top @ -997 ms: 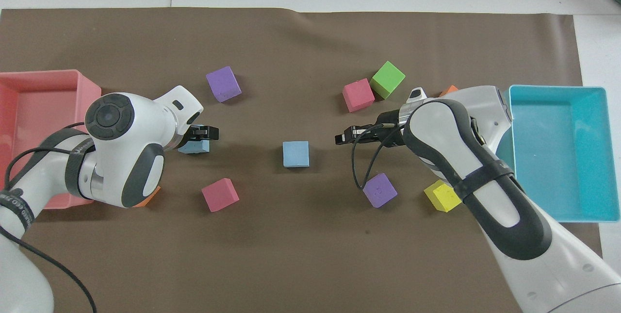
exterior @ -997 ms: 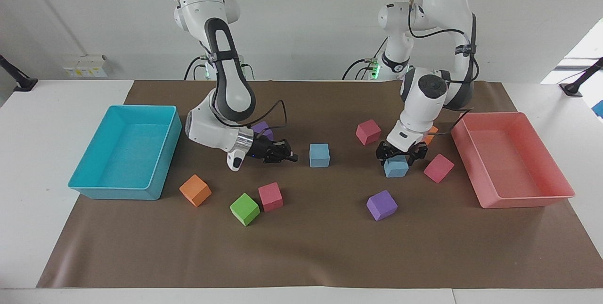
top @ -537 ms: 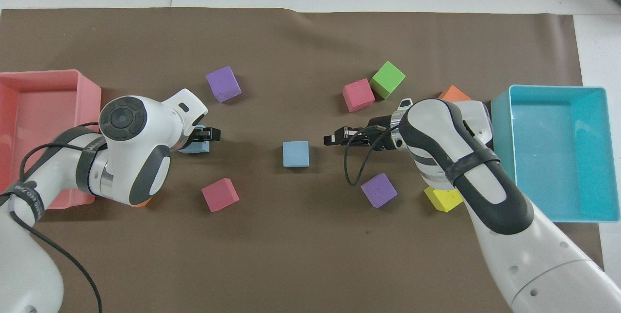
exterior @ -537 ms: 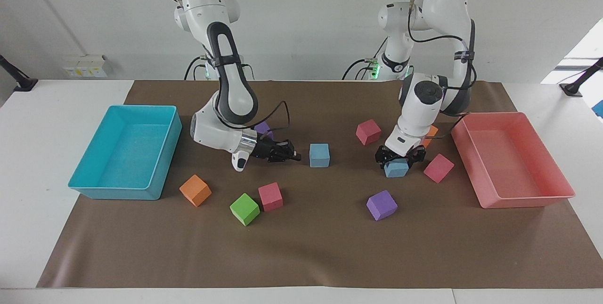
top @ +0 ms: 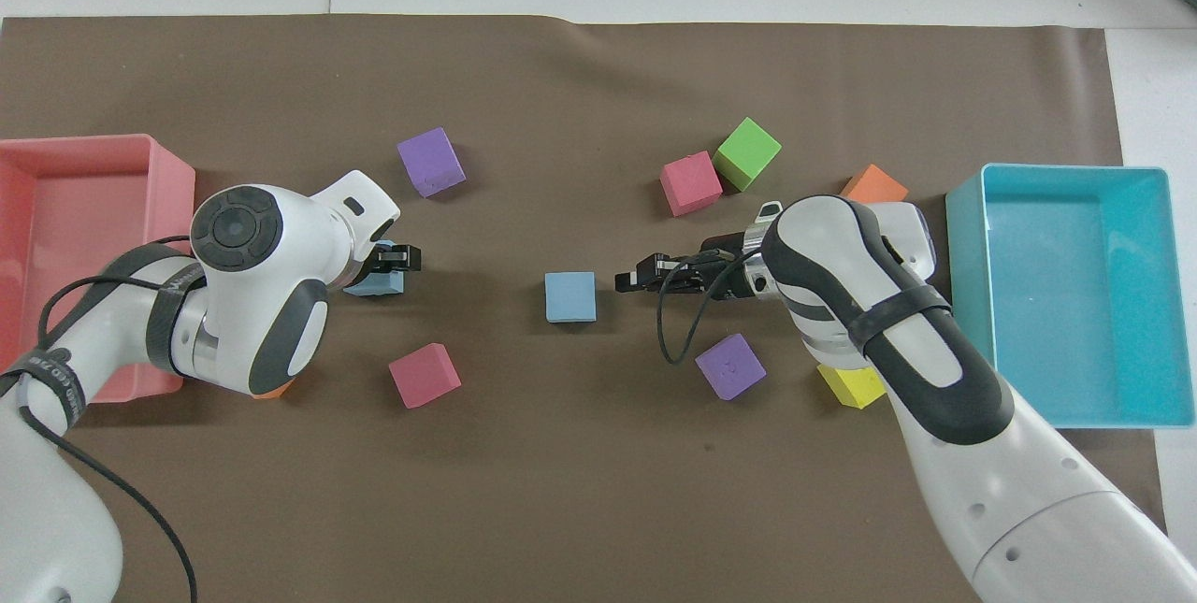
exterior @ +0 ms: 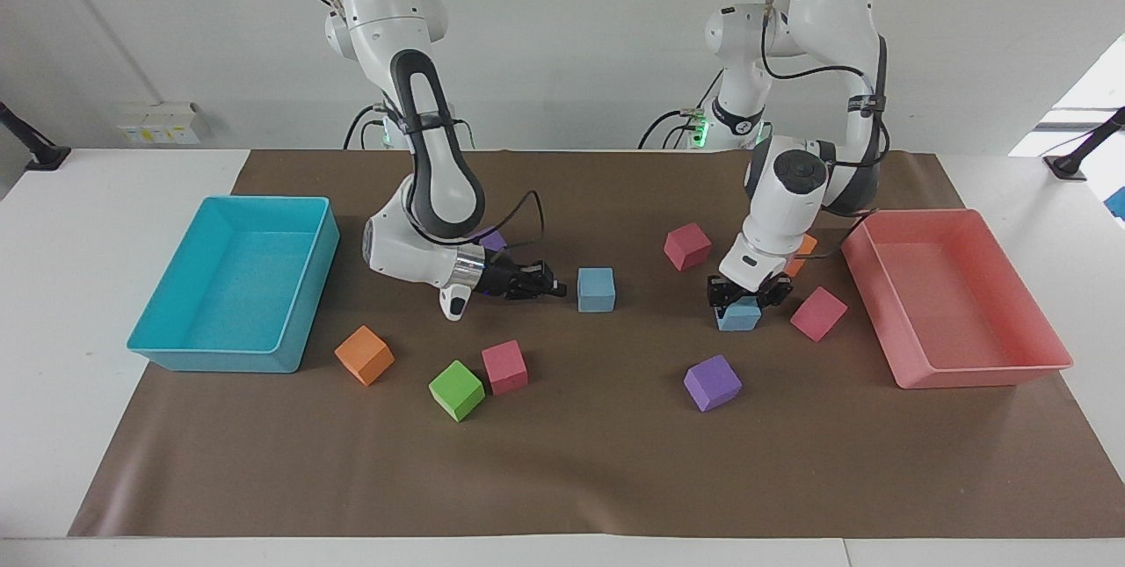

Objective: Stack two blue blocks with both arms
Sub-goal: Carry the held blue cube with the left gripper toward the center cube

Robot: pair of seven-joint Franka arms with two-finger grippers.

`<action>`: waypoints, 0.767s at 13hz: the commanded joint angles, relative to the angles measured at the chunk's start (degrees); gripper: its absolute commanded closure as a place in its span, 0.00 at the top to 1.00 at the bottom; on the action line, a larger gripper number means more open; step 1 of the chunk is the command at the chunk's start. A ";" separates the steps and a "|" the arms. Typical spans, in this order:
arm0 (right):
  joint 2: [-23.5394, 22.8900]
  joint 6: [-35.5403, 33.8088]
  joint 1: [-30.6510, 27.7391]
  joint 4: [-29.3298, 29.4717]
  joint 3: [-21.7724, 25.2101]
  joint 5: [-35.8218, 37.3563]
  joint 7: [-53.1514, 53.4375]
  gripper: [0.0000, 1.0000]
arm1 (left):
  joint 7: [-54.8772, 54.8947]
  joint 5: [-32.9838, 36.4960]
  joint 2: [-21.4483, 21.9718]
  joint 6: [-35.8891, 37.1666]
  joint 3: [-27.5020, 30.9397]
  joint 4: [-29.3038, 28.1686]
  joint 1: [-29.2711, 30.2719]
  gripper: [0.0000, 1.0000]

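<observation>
The left gripper (exterior: pixel 743 294) is closing its fingers around one blue block (exterior: pixel 738 316) resting on the brown mat (exterior: pixel 580 461) near the pink tray (exterior: pixel 958 369). The right gripper (exterior: pixel 552 287), fingers apparently pressed together, lies low just beside the second blue block (exterior: pixel 596 289) mid-table. The foam-like cubes look light and slightly squashy, best pinched across opposite flat faces.

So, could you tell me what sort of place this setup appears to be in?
Most likely a robotics lab bench. Two white arms work at a table covered with a brown mat, coloured foam cubes such as the blue blocks lie scattered, and a cyan tray and a pink tray sit at either end.
</observation>
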State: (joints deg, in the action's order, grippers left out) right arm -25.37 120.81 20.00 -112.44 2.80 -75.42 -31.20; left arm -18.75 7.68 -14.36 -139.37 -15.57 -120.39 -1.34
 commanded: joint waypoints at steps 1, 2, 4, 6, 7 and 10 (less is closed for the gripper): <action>-0.12 0.21 0.39 -0.15 0.01 -1.14 0.87 0.00 | -1.63 1.46 0.29 -0.20 1.07 -0.11 -1.30 0.51; -0.12 0.39 0.48 -0.15 0.01 -1.05 0.87 0.00 | -2.25 1.46 0.91 1.37 0.98 0.50 -1.30 0.51; -0.21 0.39 0.48 -0.15 0.10 -0.96 1.92 0.00 | -3.82 1.46 2.22 6.89 0.72 3.56 -2.08 0.51; -0.21 0.48 0.48 -0.06 0.10 -0.79 2.10 0.00 | -6.63 1.46 3.19 10.68 0.72 6.30 -4.19 0.50; -0.30 1.17 0.48 -0.06 0.10 0.00 2.19 0.00 | -8.47 1.46 3.46 12.35 0.63 7.44 -5.16 0.50; -0.39 2.68 0.48 -0.06 0.10 1.32 2.63 0.00 | -13.48 1.20 4.69 16.48 0.63 10.17 -9.19 0.49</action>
State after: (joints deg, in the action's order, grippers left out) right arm -25.63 122.71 20.44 -112.52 2.90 -75.13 -29.89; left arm -28.65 7.69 -10.59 -126.03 -15.83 -111.65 -7.67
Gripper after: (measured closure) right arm 0.991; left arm 0.414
